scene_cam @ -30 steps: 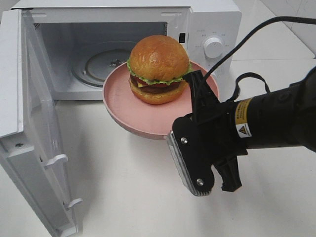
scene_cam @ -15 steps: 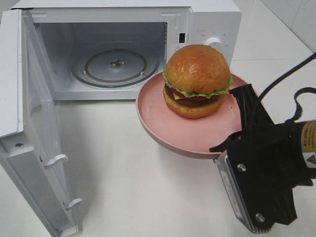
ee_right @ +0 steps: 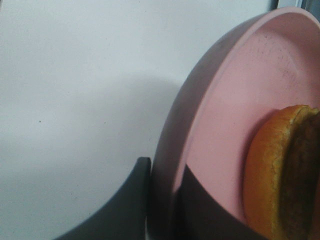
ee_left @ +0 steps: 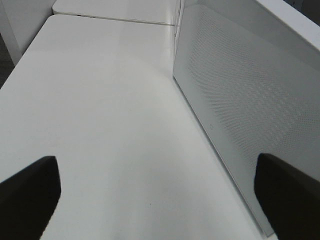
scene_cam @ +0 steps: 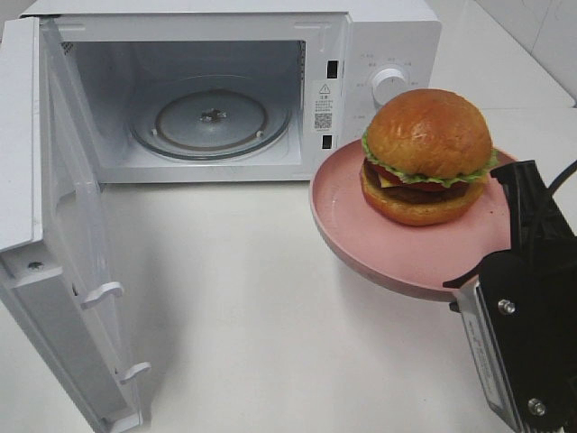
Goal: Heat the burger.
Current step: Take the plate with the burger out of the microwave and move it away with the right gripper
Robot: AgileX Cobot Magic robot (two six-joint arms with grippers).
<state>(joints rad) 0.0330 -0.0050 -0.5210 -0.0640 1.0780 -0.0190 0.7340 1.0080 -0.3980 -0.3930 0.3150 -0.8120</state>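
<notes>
One burger [scene_cam: 427,155] sits on one pink plate [scene_cam: 361,236] — held off table [scene_cam: 252,316], right of one microwave [scene_cam: 379,36], door [scene_cam: 54,234] swung open. My right gripper [ee_right: 162,200] clamps plate rim. My left gripper [ee_left: 155,185] gapes wide, grasping nothing — beside door.
</notes>
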